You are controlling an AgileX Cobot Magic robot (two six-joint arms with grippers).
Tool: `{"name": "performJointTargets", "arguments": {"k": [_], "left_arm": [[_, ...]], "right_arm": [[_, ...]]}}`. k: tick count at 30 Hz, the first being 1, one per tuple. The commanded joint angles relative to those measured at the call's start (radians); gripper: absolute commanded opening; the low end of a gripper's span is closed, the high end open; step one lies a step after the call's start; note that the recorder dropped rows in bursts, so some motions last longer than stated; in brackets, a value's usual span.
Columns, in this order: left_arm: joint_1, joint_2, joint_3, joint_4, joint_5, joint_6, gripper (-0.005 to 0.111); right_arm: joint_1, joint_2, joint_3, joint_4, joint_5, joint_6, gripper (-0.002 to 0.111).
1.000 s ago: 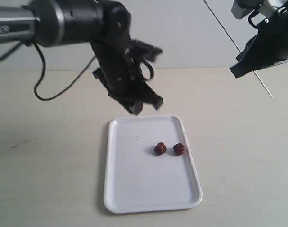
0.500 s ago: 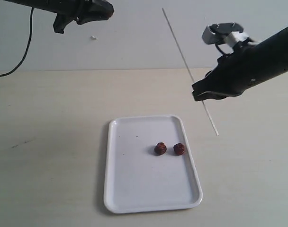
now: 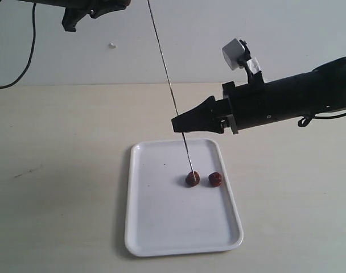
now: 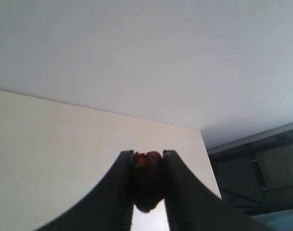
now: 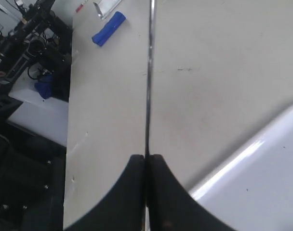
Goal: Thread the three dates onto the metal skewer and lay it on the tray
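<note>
Exterior view: one white tray [image 3: 140,227] lies on the table [image 3: 59,170], its long axis running away from the camera. Two dates rest on it side by side, about halfway along its right long edge. They are the left date [image 3: 192,178] and the right date [image 3: 215,179], the latter just inside the rim. One skewer [image 3: 168,85] stands steeply, its long axis near upright and its top leaning toward the far left. Its lower tip sits at the top of the left date; whether it has gone in cannot be told. The right gripper [image 3: 177,124] is clamped on the skewer's lower part, above the tray's far edge.

Left wrist view: the left gripper [image 4: 147,155] is closed on the third date [image 4: 146,183], pinched between both fingers, with the table behind it.

Right wrist view: the right gripper's jaws press together on the skewer, which runs straight out from the fingertips over the table. One rounded tray corner shows beside them.
</note>
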Motion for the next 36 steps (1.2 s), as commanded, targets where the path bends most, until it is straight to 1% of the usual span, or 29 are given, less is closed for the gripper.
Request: {"name": "performJointTargets", "arguments": {"k": [1, 10, 18, 21, 26, 36], "left_arm": [[-0.002, 0.0, 0.003, -0.017, -0.005, 0.007, 0.02], [-0.021, 0.0, 0.003, -0.019, 0.022, 0.032, 0.02], [-0.02, 0.0, 0.003, -0.017, 0.063, 0.085, 0.02], [-0.02, 0.0, 0.003, -0.017, 0.067, 0.106, 0.02], [-0.02, 0.0, 0.003, -0.018, 0.067, 0.136, 0.02], [-0.02, 0.0, 0.003, -0.018, 0.091, 0.152, 0.02]], "right_arm": [[-0.005, 0.035, 0.002, 0.057, 0.021, -0.021, 0.0], [0.0, 0.065, 0.0, 0.134, 0.021, -0.029, 0.0], [0.095, 0.065, 0.0, 0.168, 0.021, -0.024, 0.0], [0.112, 0.065, 0.0, 0.168, 0.021, 0.0, 0.0], [0.112, 0.073, 0.0, 0.195, 0.021, 0.033, 0.0], [0.112, 0.079, 0.0, 0.204, 0.021, 0.032, 0.0]]}}
